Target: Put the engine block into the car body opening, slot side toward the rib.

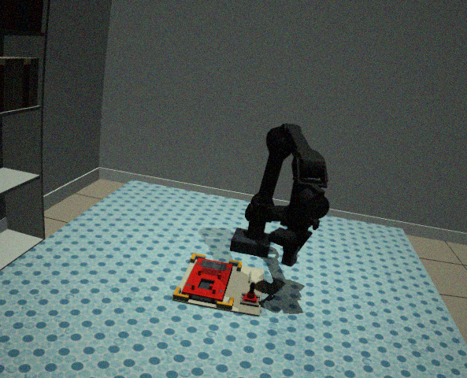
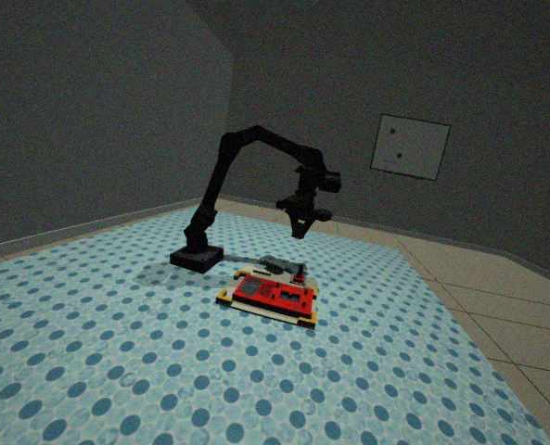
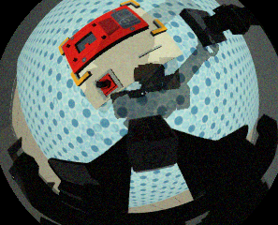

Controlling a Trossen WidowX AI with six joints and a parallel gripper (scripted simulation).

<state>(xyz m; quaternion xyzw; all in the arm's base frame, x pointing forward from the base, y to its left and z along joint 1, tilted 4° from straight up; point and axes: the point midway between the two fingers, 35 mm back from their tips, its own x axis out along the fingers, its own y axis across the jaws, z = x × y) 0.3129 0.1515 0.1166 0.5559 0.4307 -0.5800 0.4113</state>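
Observation:
The red car body (image 1: 206,280) (image 2: 275,292) (image 3: 104,34) lies flat on a beige board (image 1: 238,287) (image 3: 135,56) between yellow corner brackets. Its dark rectangular opening (image 1: 204,285) (image 2: 290,297) (image 3: 86,40) faces up. A small red stand (image 1: 250,298) (image 2: 299,277) (image 3: 105,84) with a dark post sits on the board's bare end. My gripper (image 1: 289,260) (image 2: 298,234) (image 3: 148,134) hangs well above the board, over the stand's side. It is shut on a dark engine block (image 3: 153,139), which shows only in the wrist view and blends with the fingers in the top and exterior views.
The arm's base (image 1: 250,244) (image 2: 196,259) stands on the blue dotted mat just behind the board. A shelf unit (image 1: 9,179) stands at the far left. A pale panel (image 2: 409,146) hangs on the wall. Tiled floor borders the mat.

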